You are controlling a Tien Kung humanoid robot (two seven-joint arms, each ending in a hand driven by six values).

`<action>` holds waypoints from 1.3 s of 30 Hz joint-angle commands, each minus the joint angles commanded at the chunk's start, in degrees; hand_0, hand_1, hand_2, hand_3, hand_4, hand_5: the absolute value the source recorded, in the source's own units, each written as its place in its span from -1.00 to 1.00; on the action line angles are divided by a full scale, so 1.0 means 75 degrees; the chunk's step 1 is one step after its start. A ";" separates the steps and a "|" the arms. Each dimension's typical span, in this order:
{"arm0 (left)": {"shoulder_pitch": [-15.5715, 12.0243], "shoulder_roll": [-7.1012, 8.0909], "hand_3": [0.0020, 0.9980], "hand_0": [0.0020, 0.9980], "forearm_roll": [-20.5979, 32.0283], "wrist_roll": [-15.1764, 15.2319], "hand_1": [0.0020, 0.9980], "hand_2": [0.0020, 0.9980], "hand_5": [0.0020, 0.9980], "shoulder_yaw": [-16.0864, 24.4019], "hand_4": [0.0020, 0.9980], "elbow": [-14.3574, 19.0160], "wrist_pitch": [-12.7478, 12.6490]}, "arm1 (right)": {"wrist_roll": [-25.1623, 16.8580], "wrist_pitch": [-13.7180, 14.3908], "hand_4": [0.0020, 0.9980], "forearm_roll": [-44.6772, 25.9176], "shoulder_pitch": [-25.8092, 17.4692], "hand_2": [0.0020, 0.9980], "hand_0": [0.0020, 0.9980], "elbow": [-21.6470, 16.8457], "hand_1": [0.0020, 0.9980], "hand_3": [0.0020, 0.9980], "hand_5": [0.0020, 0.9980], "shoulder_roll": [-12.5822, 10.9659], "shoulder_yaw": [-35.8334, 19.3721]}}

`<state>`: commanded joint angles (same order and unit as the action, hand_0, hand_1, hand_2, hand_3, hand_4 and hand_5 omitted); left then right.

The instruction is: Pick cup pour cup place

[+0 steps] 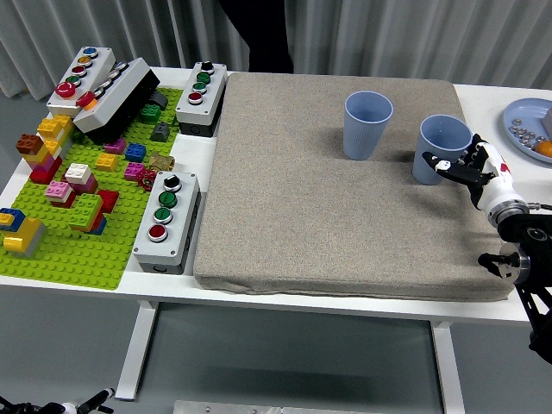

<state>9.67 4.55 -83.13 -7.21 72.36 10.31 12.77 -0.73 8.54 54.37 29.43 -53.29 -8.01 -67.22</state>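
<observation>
Two blue cups stand upright on a gray mat [328,190] that covers much of the white tabletop [483,97]. The left blue cup [367,125] stands alone near the far side of the mat. The right blue cup [442,148] stands near the mat's right edge. The right robot hand [461,163] comes in from the right and sits just beside this cup, low on its right side. Its fingers [442,162] curl toward the cup wall, but I cannot tell if they really grip it. At the far right is a blue plate [520,116] with small things on it. On the left is a green brick board [78,250] with many bright blocks, and gray button boxes [168,217] sit near it.
</observation>
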 joint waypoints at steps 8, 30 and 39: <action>-0.0020 -0.0001 0.58 0.68 0.0004 0.0003 0.72 0.80 1.00 0.0006 0.19 0.0000 -0.0003 | 0.0148 -0.0352 0.53 0.0269 -0.0034 0.73 0.89 -0.0077 0.70 0.76 -0.69 -0.0027 -0.0104; -0.0003 -0.0004 0.58 0.68 0.0014 0.0004 0.72 0.80 1.00 0.0020 0.19 0.0000 -0.0013 | 0.0417 -0.0670 0.73 0.0612 -0.0012 1.00 0.97 -0.0150 0.90 1.00 -0.47 -0.0068 -0.0356; 0.0004 -0.0003 0.58 0.68 -0.0003 0.0001 0.72 0.80 1.00 0.0029 0.19 0.0000 -0.0006 | 0.0460 -0.0690 0.75 0.0618 -0.0001 1.00 0.98 -0.0157 0.91 1.00 -0.44 -0.0081 -0.0413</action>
<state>9.70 4.52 -83.15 -7.20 72.57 10.31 12.73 2.73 3.37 59.01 29.42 -54.46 -8.61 -70.31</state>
